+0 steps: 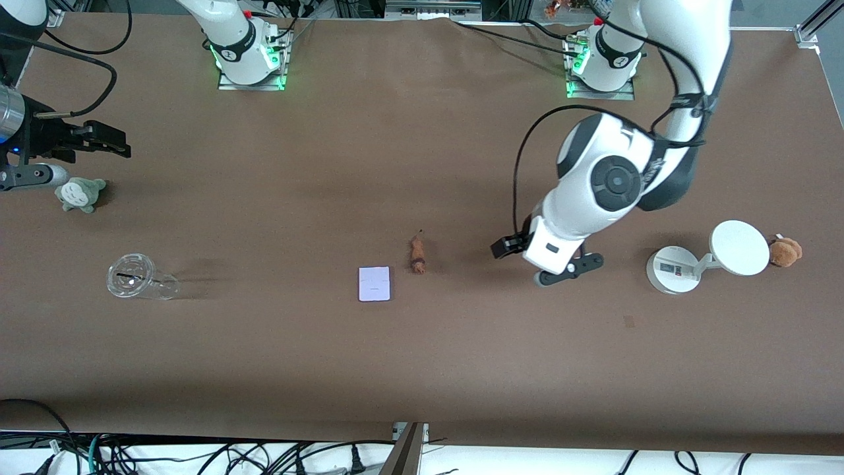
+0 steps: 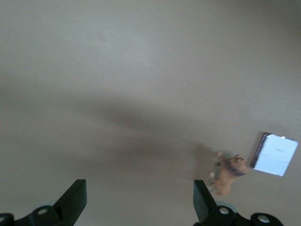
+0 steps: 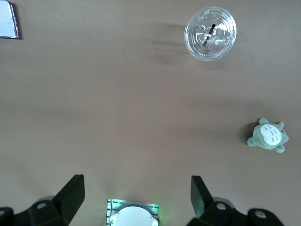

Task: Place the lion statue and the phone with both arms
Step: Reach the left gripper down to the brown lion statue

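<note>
The lion statue (image 1: 417,254), a tiny orange-brown figurine, lies on the brown table near its middle. The phone (image 1: 374,284), a flat pale lavender rectangle, lies beside it, slightly nearer the front camera. My left gripper (image 1: 508,249) hangs open and empty over bare table between the lion statue and the white device. In the left wrist view (image 2: 138,188) the lion statue (image 2: 228,173) and the phone (image 2: 276,154) show beside one finger. My right gripper (image 1: 105,140) is open and empty, up over the right arm's end of the table, by the grey-green plush; it also shows in the right wrist view (image 3: 136,186).
A grey-green plush toy (image 1: 79,193) and a clear plastic cup (image 1: 140,280) standing upright are toward the right arm's end. A white round-based device with a disc (image 1: 699,261) and a brown plush toy (image 1: 784,252) stand toward the left arm's end.
</note>
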Tool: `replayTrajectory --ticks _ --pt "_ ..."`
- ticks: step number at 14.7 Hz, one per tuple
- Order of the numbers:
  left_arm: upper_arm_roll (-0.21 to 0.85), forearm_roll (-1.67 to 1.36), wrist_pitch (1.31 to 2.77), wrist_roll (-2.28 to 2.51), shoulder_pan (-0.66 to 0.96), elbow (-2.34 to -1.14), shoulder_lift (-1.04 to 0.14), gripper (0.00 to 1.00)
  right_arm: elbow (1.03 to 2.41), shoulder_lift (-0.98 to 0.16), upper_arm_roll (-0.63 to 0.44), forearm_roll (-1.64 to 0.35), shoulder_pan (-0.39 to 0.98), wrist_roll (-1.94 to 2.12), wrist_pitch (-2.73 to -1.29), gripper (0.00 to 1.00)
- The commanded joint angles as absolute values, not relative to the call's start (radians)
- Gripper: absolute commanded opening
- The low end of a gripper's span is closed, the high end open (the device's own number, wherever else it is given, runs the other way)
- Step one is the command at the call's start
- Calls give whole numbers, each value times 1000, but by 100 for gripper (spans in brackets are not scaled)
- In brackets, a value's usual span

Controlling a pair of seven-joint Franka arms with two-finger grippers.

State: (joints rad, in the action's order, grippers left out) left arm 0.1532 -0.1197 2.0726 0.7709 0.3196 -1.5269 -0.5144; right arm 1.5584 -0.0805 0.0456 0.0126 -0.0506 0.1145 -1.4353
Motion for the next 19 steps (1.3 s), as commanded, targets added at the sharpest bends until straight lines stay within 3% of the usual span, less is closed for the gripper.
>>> replayTrajectory --ticks 1,4,8,19 --pt "141 -121 2091 811 388 -1386 -633 100 1557 -75 57 18 -60 110 -1431 100" --pt "123 -115 2103 893 463 -1220 -776 100 1557 -75 57 18 -60 110 -1430 100" --pt "46 -60 2172 911 577 -1206 -821 100 1557 -75 55 17 -60 109 -1428 100" --pt "37 -57 2341 963 650 -1207 -911 100 1557 -75 57 17 -60 110 -1428 100"
